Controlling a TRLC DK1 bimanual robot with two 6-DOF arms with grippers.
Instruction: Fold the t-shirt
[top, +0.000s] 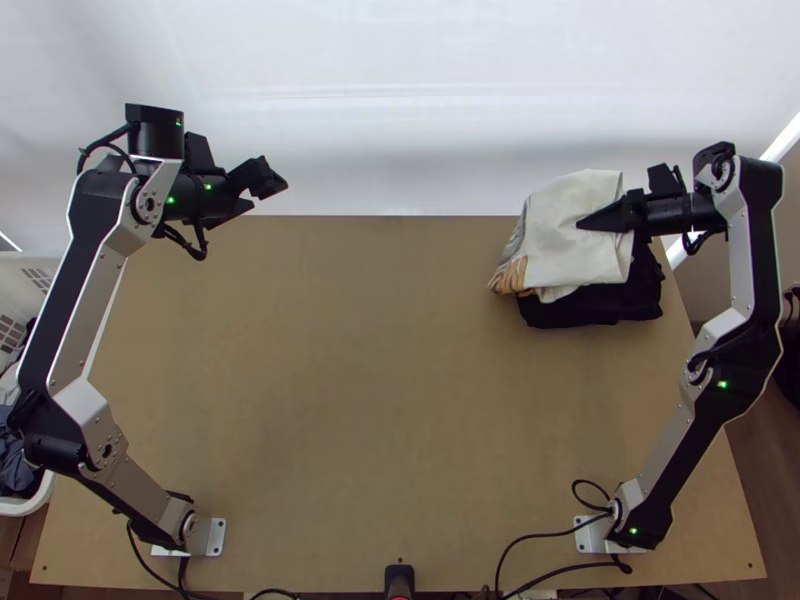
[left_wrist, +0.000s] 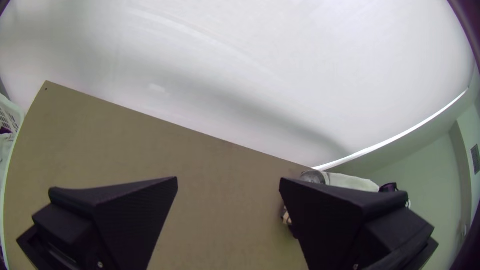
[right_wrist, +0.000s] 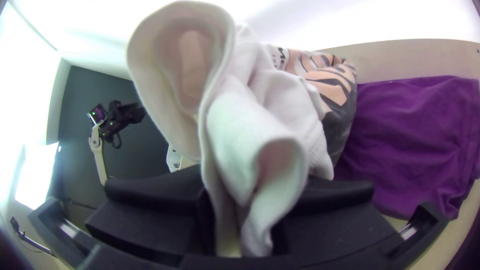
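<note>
Pale backdrop (top: 400, 90) behind a tan worktop (top: 350, 380).
Upper right, the whitish t-shirt (top: 565, 262) lies rumpled over dark cloth (top: 590, 306), pinched by the right end effector (top: 582, 224); upper left, the left end effector (top: 268, 196) gapes wide.

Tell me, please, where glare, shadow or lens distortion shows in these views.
Top view: a soft grey shadow band along the smooth white backdrop, just beyond the table; left wrist view: the light wooden table's side edge bows, corners darken; right wrist view: strong white glare at the left edge, bright light behind the creased off-white cloth.
</note>
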